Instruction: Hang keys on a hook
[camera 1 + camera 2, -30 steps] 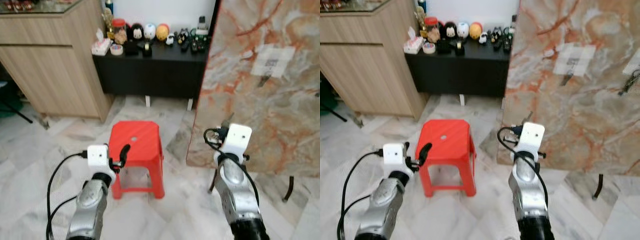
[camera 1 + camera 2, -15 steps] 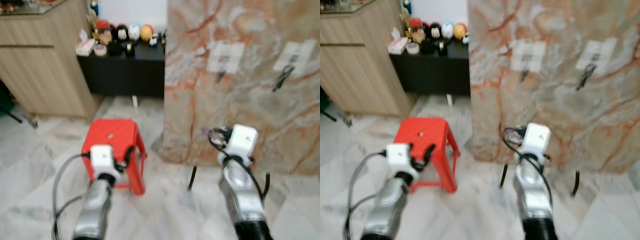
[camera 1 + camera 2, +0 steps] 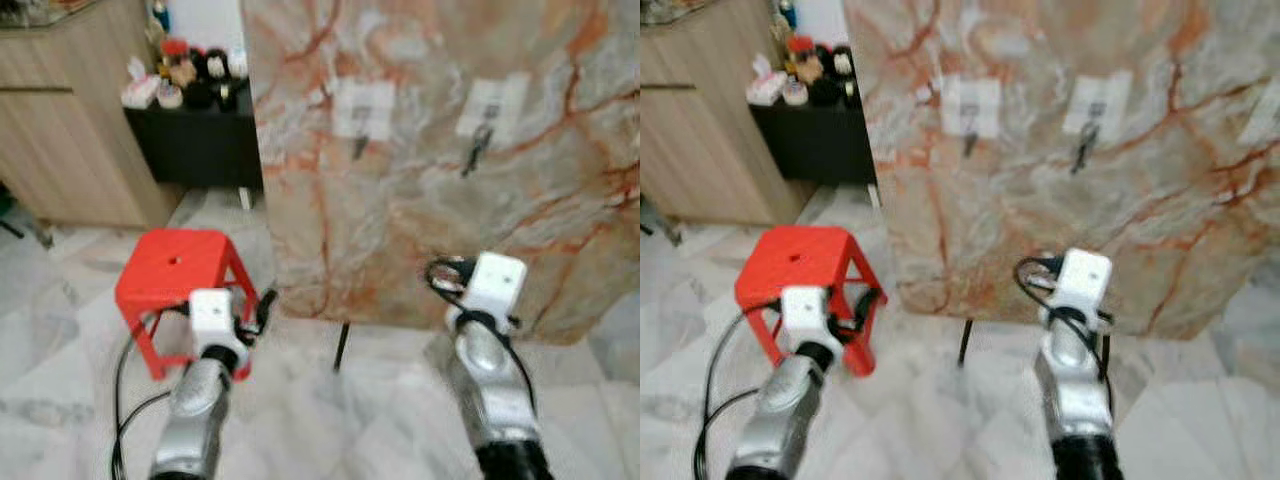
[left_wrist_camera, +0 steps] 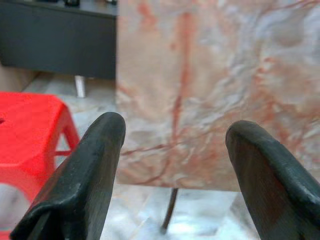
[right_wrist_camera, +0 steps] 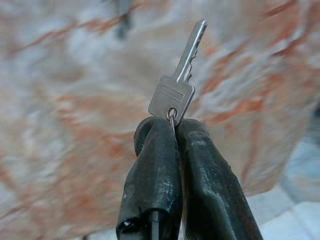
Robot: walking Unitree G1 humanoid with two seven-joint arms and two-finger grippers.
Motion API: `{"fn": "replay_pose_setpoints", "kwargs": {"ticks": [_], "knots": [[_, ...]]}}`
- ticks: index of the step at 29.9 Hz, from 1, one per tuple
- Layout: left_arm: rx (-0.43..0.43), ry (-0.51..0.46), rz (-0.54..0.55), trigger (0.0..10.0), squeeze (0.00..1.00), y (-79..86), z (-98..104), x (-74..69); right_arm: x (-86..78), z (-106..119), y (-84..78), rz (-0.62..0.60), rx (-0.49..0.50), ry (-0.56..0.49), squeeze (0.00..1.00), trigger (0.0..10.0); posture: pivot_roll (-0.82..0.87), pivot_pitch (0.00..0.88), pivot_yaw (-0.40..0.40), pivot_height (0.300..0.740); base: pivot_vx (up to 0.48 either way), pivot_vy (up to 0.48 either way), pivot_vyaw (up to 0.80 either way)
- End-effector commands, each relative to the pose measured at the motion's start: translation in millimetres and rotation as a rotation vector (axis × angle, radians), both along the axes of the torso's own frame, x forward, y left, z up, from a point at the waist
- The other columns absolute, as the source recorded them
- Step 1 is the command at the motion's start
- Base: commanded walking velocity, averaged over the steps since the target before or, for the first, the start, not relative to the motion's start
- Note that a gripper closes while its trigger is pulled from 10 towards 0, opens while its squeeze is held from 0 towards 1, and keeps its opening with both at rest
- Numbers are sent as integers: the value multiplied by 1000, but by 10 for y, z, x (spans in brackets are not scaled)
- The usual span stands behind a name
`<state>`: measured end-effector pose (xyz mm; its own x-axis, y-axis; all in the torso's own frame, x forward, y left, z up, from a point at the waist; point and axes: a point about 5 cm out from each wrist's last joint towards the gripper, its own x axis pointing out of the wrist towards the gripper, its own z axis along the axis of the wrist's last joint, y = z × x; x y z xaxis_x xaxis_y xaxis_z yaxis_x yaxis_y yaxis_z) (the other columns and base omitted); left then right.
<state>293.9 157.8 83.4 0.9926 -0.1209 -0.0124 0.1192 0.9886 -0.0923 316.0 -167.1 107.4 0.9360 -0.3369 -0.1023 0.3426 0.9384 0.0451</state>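
I see a single silver metal key (image 5: 178, 75) with a squared head and a toothed blade, standing up and slightly tilted out of the right gripper (image 5: 172, 125). The two black fingers are pressed together on the thin wire ring threaded through the key's head — no gap between them. In the head views this gripper sits at the end of the right silver arm (image 3: 487, 380), raised in front of the large orange-veined marble-pattern board (image 3: 440, 160), near it but apart from it.

On the board I note three white rectangular labels (image 3: 364, 107), two of them with something dark hanging just below; I cannot tell what it is. Print on the labels is too blurred to read.

The left gripper (image 4: 172, 165) is wide open and holds nothing — its fingers (image 4: 87, 180) frame the board's lower edge; to their left is a red plastic stool (image 3: 172, 275) standing on the pale marble floor (image 3: 60, 330).

A black low cabinet (image 3: 200, 140) beside a light wooden cupboard (image 3: 70, 120) carries small figurines and jars (image 3: 185, 75); contents are not distinguishable.
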Motion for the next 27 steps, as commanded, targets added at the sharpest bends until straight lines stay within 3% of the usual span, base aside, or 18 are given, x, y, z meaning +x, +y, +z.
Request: {"fn": "replay_pose_setpoints", "kwargs": {"ticks": [1, 20, 27], "knots": [[2, 12, 20, 10000, 0, 88, -15, -17, 20, 23, 96, 24, 12, -9, 0, 10000, 83, 59, 3, 740, 0, -371, 0], [-11, 44, 31, 10000, 0, 109, -48, 5, 31, 26, 54, 10, 15, -12, 0, 10000, 74, 44, -1, 740, 0, -13, 0], [-9, 41, 30, 10000, 0, 120, -32, 17, 49, 25, 78, 18, 19, -11, 0, 10000, 83, 42, -2, 740, 326, 0, 0]]}}
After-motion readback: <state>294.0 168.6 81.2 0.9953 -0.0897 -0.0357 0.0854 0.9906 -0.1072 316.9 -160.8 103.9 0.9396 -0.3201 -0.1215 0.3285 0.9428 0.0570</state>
